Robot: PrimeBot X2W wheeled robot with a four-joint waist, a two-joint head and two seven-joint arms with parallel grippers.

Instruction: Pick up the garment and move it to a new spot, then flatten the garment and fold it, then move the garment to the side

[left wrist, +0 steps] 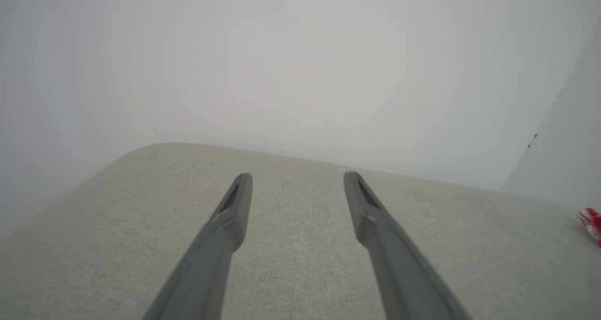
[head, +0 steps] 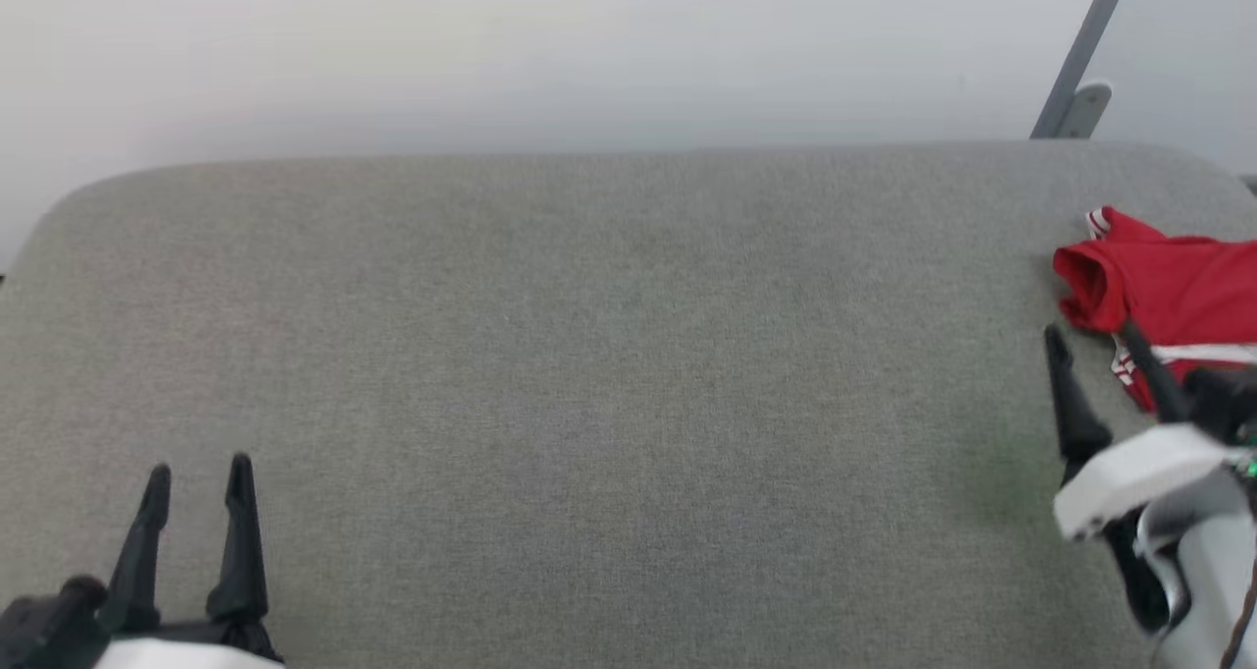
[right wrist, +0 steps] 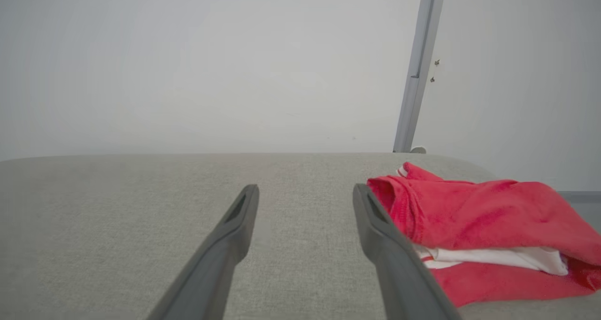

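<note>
Right pincer [head: 1090,333] is closest, low at the right of the head view. Its 2 fingers are spread with nothing between them. Right wrist view agrees: the gap shows bare grey cloth of the table [head: 589,355], and 1 finger sits just beside the garment's [right wrist: 479,216] left edge. Can't tell if it touches.

Left pincer [head: 199,468] is at lower left, also spread and empty, well apart from the garment.

Garment location: far right of the table, near the back-right corner, partly cut off by the frame edge. It's a compact bundle, not flat, with red on top, a white layer sandwiched in and red underneath. Striped trim pokes out at the back-left, and the left edge is a rolled red lip.

Stage is ambiguous. The bundle fits a folded shirt parked at the side, and it also fits a loose heap waiting for pickup. Layers are roughly stacked but the top is lumpy, so no verdict.

Handling, my read:
- Light, soft, limp knit, not fragile.
- It will sag and drape off any single hold.
- Layers will likely slide over each other, so a shallow 1-layer pinch would peel the stack open.
- Textured table cloth probably adds drag.

Best hold is the thick rolled lip on the left edge, pinched deep through all layers.
</note>
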